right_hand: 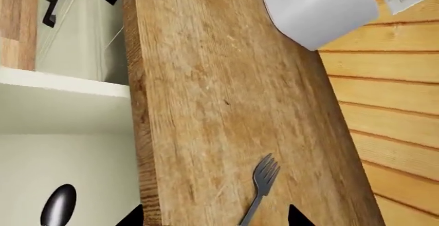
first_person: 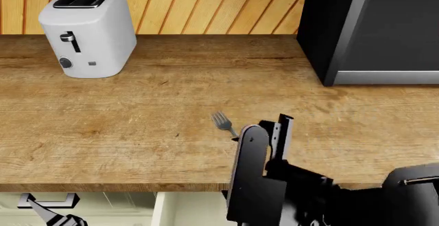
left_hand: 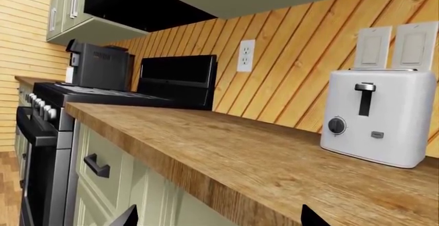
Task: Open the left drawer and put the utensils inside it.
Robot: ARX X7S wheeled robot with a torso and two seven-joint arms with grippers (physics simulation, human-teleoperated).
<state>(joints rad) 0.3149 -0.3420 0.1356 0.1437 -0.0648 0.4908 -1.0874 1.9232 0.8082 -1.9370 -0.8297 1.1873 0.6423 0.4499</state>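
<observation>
Over the counter [first_person: 137, 133] edge, right gripper [right_hand: 216, 217] spread wide astride the fork [right_hand: 260, 182] handle, apparently lined up for a pinch; spoon [right_hand: 58, 205] already in the open drawer [right_hand: 61, 154] below; left gripper [left_hand: 216, 218] open, idle by cabinet fronts.

Open counter around the fork, drawer open below

The wooden countertop [first_person: 137, 133] lies bare around the fork [first_person: 223, 123]; the toaster [first_person: 88, 32] stands well apart at the back wall, a black appliance [first_person: 370, 31] blocks the far right, and the right arm [first_person: 257, 180] overhangs the front edge beside the fork.
</observation>
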